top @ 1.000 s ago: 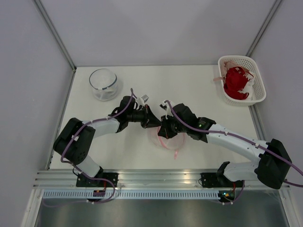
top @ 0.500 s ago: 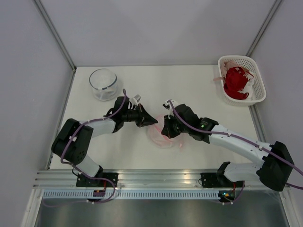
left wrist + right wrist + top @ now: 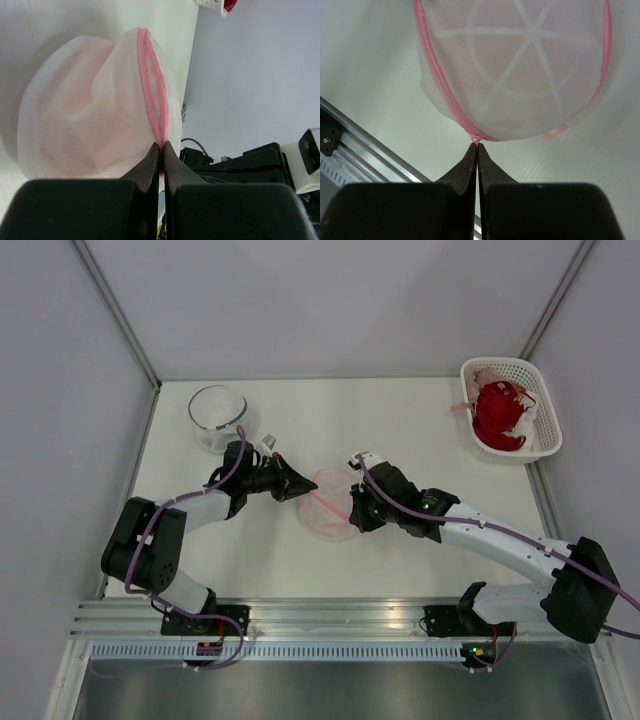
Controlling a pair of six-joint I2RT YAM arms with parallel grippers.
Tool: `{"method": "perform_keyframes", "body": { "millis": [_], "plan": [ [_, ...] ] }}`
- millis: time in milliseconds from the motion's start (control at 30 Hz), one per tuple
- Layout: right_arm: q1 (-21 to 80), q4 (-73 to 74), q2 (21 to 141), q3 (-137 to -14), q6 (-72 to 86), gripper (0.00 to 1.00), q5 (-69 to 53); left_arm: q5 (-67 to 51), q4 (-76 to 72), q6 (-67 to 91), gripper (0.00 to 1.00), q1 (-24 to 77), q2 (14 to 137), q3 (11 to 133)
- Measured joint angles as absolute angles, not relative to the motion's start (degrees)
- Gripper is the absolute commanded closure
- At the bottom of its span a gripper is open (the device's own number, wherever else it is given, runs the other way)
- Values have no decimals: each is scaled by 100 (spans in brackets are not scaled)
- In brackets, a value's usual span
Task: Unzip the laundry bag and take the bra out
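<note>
Centre of the white table (image 3: 420, 420): the mesh laundry bag (image 3: 330, 506) lies as a round pod between the two arms. The left gripper (image 3: 305, 490) has its jaws pinched tight on the bag's pink zipper rim (image 3: 152, 85). The right gripper (image 3: 352, 512), at the bag's right edge, has its jaws closed on a small pink tab at the rim, as the right wrist view shows. Pale pink fabric (image 3: 60, 130), likely the bra, shows dimly through the mesh.

Another mesh laundry bag (image 3: 218, 418) stands at upper left, just beyond the left arm. A white lattice basket (image 3: 545, 430) holding a red garment (image 3: 497, 415) sits at upper right, well apart.

A second ago the grippers crowded together over a crumpled bag with a pink strap trailing toward the bottom of the frame. Now the left gripper has drawn back to the left, and the bag is spread rounder.
</note>
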State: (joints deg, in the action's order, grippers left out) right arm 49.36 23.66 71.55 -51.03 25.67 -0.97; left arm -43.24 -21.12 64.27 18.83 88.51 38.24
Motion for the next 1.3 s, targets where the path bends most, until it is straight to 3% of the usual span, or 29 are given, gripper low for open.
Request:
{"method": "perform_keyframes", "body": {
  "millis": [867, 967, 1000, 1067, 1100, 1300],
  "plan": [
    [4941, 3273, 8143, -5743, 2814, 100, 2056, -4362, -2722, 6831, 98, 1789, 8851, 3277],
    [4941, 3358, 8455, -5942, 2853, 54, 2193, -4362, -3074, 7039, 98, 1791, 8851, 3103],
    [4941, 3391, 8519, -5979, 2834, 32, 2220, -4364, -3188, 7102, 98, 1791, 8851, 3057],
    [4941, 3479, 8534, -5992, 2825, 22, 2239, -4362, -3376, 7201, 98, 1798, 8851, 2993],
    [4939, 3498, 8512, -5994, 2799, 10, 2239, -4362, -3465, 7244, 98, 1802, 8851, 2963],
    [4939, 3570, 7988, -5992, 2764, 5, 2047, -4357, -3686, 7402, 91, 1844, 8742, 2711]
  ]
}}
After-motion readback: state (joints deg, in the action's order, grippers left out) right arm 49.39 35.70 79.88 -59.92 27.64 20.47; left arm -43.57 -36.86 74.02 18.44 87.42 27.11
